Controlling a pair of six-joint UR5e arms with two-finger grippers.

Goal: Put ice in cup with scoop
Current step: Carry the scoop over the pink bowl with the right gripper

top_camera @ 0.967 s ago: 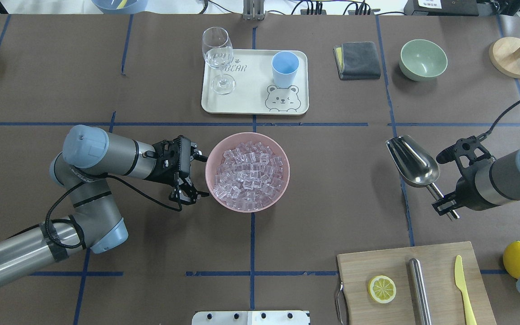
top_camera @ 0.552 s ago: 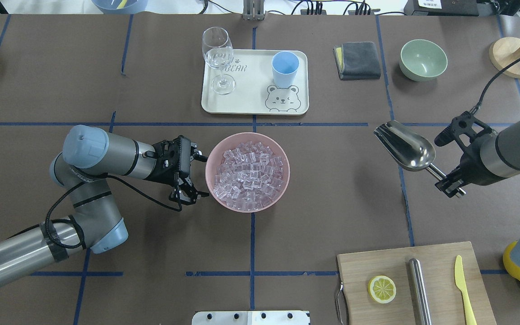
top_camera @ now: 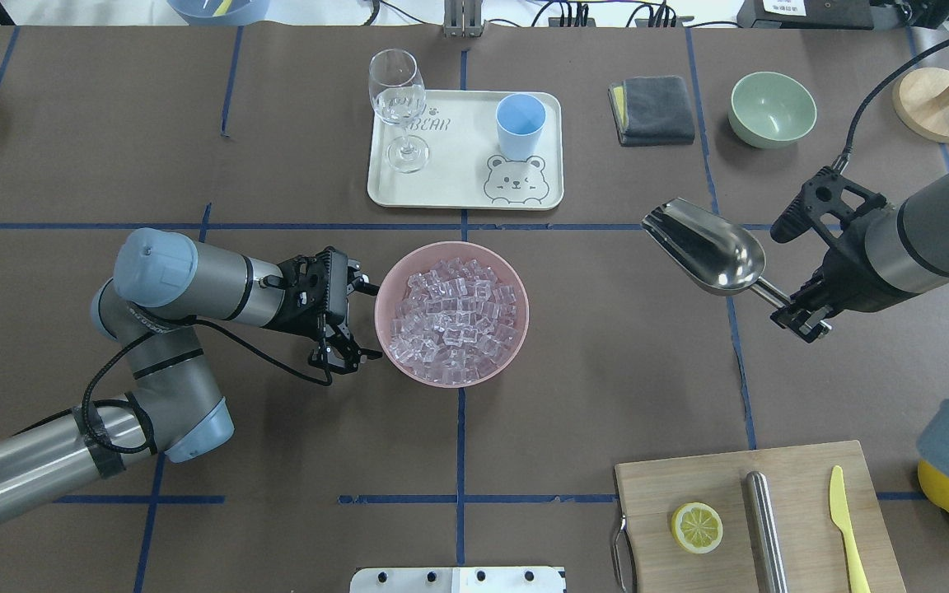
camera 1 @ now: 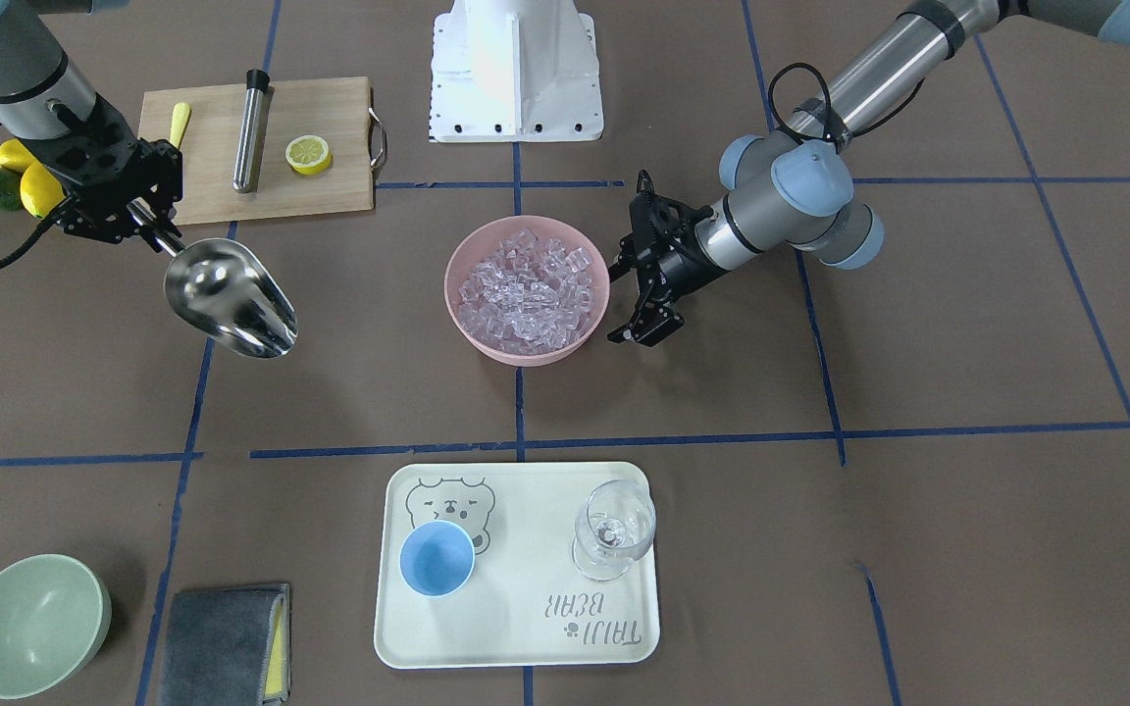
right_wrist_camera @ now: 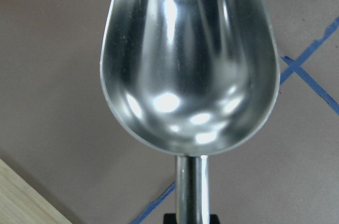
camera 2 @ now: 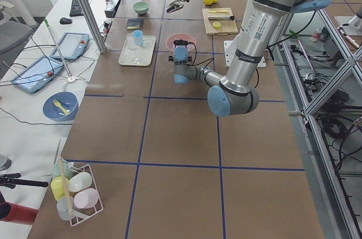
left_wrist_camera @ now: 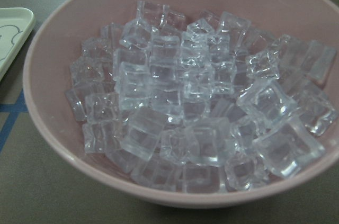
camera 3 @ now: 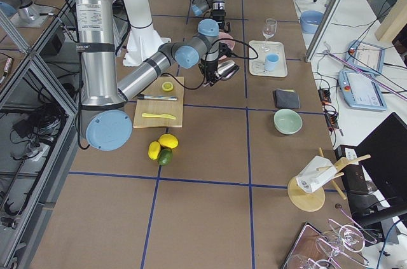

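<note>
Right gripper (top_camera: 800,311) clamped on the handle of the empty scoop (top_camera: 705,245), held hollow-up well apart from the bowl (top_camera: 516,280) of ice (top_camera: 454,319) — left gripper (top_camera: 363,323), jaws apart beside the rim, probably to steady it — cup (top_camera: 520,123) empty on the tray (top_camera: 458,185).

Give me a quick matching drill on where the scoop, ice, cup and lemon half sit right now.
Things:
1. scoop
2. ice
3. cup
4. lemon half

Places or states:
A. on the cutting board
B. in the pink bowl
C. on the tray, beside the wine glass
D. empty, gripped by the right tool

Pairs: 1-D, 2-B, 3-C, 4-A.
</note>
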